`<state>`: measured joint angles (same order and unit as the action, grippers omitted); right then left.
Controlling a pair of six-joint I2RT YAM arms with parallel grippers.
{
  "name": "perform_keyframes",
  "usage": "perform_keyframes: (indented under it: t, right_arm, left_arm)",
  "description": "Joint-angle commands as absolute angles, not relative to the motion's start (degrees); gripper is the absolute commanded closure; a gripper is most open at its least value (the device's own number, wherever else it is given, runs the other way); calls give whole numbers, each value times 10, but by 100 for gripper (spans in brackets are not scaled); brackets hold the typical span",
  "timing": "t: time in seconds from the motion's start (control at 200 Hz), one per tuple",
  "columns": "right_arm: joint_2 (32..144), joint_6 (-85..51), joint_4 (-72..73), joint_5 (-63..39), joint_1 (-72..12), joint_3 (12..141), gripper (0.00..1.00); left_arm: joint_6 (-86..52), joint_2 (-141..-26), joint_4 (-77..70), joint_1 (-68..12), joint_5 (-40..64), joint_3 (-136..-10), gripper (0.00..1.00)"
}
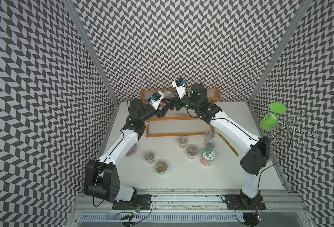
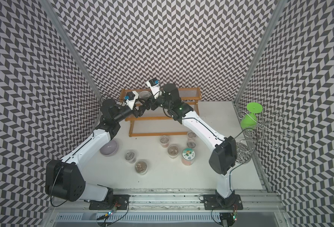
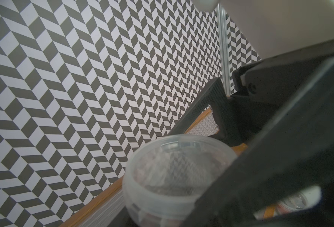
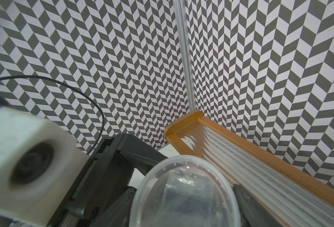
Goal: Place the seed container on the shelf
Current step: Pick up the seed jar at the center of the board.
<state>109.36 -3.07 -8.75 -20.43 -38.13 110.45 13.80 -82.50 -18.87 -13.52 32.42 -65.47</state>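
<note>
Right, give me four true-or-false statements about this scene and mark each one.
1. One seed container is up at the shelf, off the table. True.
2. The green goblet stands on the table. False: it hangs on the wire stand.
3. The flower-lidded container sits on the shelf. False: it stands on the table.
4. A purple bowl sits by the left arm. True.

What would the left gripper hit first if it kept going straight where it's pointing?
Probably the seed container, right at the left gripper's tips; the right gripper comes just beyond it. Depth is hard to judge.
</note>
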Motion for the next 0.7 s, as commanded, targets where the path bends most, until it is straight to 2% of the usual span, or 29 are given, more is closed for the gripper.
perform_keyframes:
  t: [0.0, 0.29, 0.691]
  right_arm:
    - [1061, -37, -50, -202, -385, 1098, 20]
    - [1049, -44, -39, -179, -384, 1090, 16]
    - [928, -93, 54, -138, -346, 941, 14]
  left_arm:
    - [128, -822, -212, -138, 327, -657, 33]
    - [113, -818, -234, -137, 319, -648, 35]
    - [37, -827, -305, -129, 217, -635, 34]
